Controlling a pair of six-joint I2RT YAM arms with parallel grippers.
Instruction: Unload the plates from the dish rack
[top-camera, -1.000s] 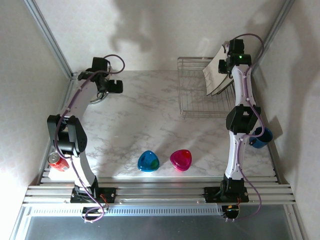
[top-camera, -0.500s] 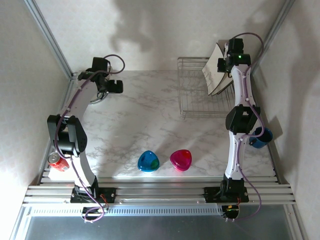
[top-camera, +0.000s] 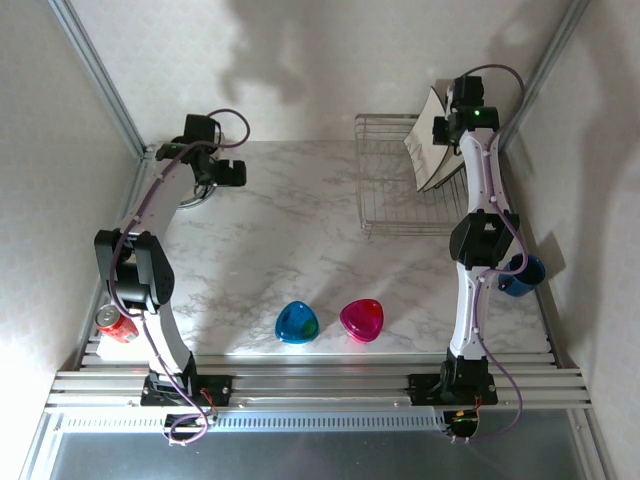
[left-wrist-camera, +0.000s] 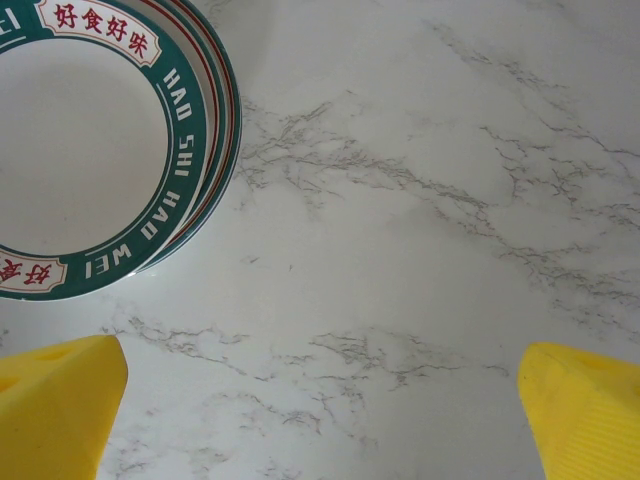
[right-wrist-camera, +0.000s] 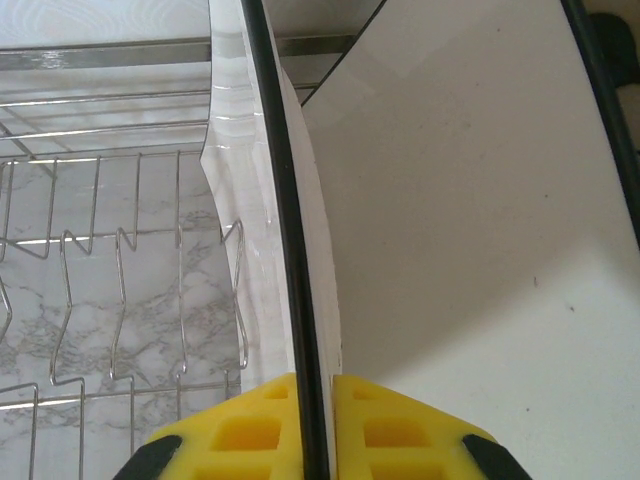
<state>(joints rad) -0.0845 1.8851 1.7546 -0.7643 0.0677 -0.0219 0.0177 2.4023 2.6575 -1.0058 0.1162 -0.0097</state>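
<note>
The right gripper (right-wrist-camera: 315, 420) is clamped on the dark rim of a plate (right-wrist-camera: 318, 260) standing at the 3 o'clock side of the dish rack (top-camera: 385, 180).

Hazard: the thin edge grip may slip, or the plate may snag the neighbouring plate (right-wrist-camera: 480, 200).

The left gripper (left-wrist-camera: 320, 400) hangs open, with the stacked plates (left-wrist-camera: 90, 150) at its 10 o'clock.

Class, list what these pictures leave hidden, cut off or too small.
- Right wrist: the gripped plate in the right pincer runs off the frame; its pattern unseen.
- Top external: the right arm hides how many plates stand in the dish rack.
- Left wrist: the green-rimmed plates are cut off top-left; count unclear.
</note>
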